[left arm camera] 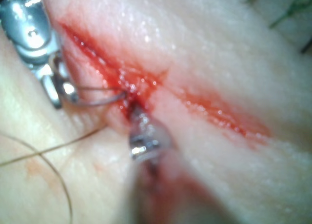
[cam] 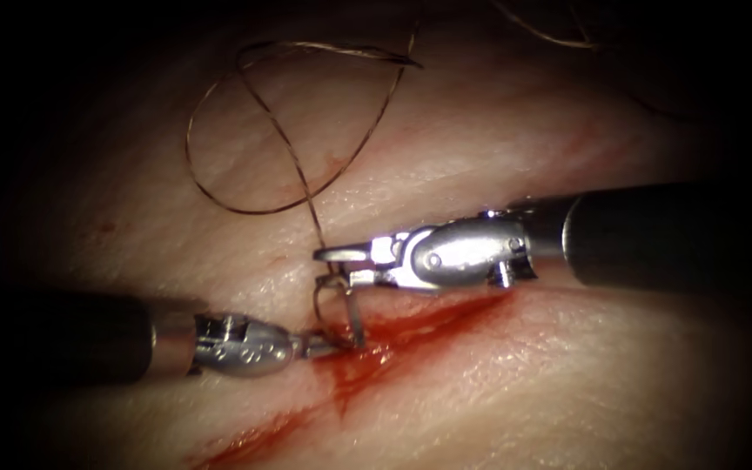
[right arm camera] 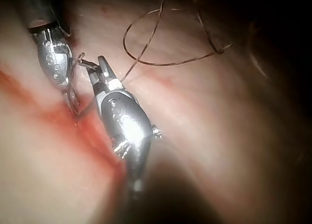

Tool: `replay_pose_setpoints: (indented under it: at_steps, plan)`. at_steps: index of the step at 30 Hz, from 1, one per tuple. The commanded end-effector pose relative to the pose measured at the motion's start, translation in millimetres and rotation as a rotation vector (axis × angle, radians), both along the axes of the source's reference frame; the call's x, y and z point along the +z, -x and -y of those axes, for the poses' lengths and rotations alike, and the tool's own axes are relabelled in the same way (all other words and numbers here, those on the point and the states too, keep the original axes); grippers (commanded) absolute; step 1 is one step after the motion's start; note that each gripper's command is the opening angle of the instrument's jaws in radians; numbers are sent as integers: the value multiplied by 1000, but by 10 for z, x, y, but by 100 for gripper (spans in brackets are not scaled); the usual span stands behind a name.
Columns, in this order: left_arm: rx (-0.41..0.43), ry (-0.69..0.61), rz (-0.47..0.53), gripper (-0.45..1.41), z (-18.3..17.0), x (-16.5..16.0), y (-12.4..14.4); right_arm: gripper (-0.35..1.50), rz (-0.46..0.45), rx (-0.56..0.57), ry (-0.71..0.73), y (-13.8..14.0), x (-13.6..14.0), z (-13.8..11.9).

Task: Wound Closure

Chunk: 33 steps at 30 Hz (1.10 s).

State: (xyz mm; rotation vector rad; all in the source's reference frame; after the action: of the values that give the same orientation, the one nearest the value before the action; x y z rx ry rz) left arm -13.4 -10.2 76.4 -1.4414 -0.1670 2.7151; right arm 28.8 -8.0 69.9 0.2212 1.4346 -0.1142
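Note:
The right tool (cam: 337,265) reaches in from the right, its jaws open at the curved needle (cam: 317,305) near the tail end. From there the needle arcs down, and its point sits in the tissue at the cut (cam: 428,326). The left tool (cam: 328,344) comes from the left, jaws shut on the tissue at the cut's left lip, right beside where the needle goes in. In the left wrist view the needle (left arm camera: 97,101) spans from the right tool (left arm camera: 56,90) to the left tool (left arm camera: 135,114). In the right wrist view the right tool's jaws stand open at the needle (right arm camera: 83,63) beside the left tool (right arm camera: 73,102).
Dark thread (cam: 219,196) runs up from the needle's tail and lies in a wide loop on the tissue left of the cut. Red fluid (cam: 350,374) pools along the cut. More thread (cam: 550,35) lies at the far edge.

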Motion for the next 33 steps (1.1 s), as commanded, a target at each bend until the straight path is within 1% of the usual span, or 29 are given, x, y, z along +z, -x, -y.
replay_pose_setpoints:
  at_steps: [1,8,14,17,19,23,28,30,33]
  plan:
    - [-1,-2,0,-45,5,6,5,-35,11,13,-35,-5,6,6]
    - [-1,-2,0,-45,6,5,5,-35,52,85,-148,-3,10,1]
    - [-4,-4,-2,-45,5,0,4,-35,64,101,-222,-1,13,-4]
    - [-8,-7,-4,-45,5,-7,3,-35,79,127,-260,0,15,-6]
    - [-12,-10,-6,-45,5,-14,2,-35,91,145,-300,0,17,-7]
    - [-22,-20,-11,-45,3,-34,1,-35,96,148,-368,0,22,-4]
    - [-49,-36,1,-45,1,-62,1,-35,118,139,-419,-1,33,7]
    - [-49,-38,4,-45,5,-75,2,-35,128,137,-453,-1,38,13]
    - [-49,-40,5,-45,9,-81,3,-35,137,139,-479,0,39,15]
